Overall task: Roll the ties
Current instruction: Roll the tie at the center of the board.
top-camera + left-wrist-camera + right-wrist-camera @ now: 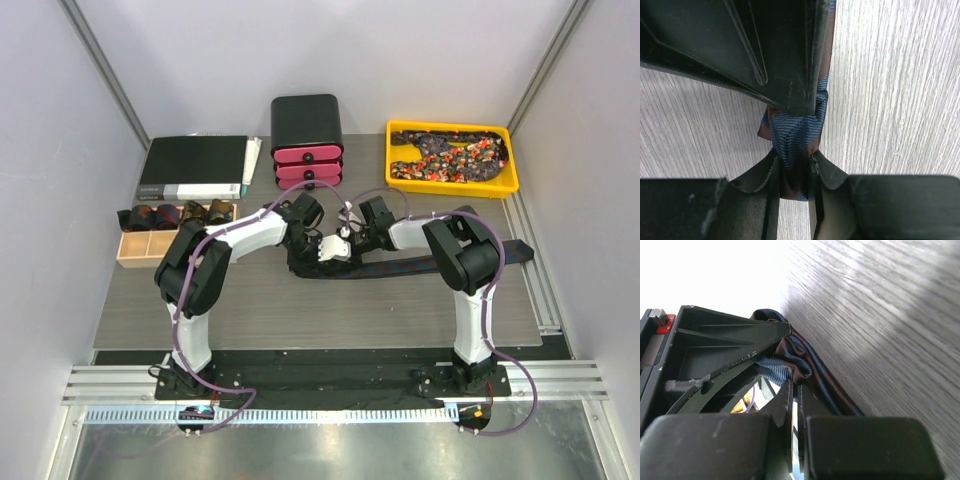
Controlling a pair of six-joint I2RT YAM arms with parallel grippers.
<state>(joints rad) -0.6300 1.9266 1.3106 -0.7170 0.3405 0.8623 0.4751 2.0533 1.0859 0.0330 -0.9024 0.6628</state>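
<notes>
Top external, yellow tray [450, 189], red drawers [307, 152], black binder [195, 162] behind tie [410, 267]

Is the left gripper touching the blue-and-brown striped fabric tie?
Touching. Left wrist view: the left gripper pinches a fold of the blue-and-brown striped fabric tie between both fingers, no gap.

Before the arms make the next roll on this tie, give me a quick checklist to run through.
1. Left gripper pinching the striped tie: ok.
2. Right gripper shut on the same fabric: ok.
3. Rest of the tie lies straight on the table, toward the right: ok.
4. Roll tight and even: cannot tell, the grippers hide it.
5. Free compartment in the wooden box: ok.
</notes>
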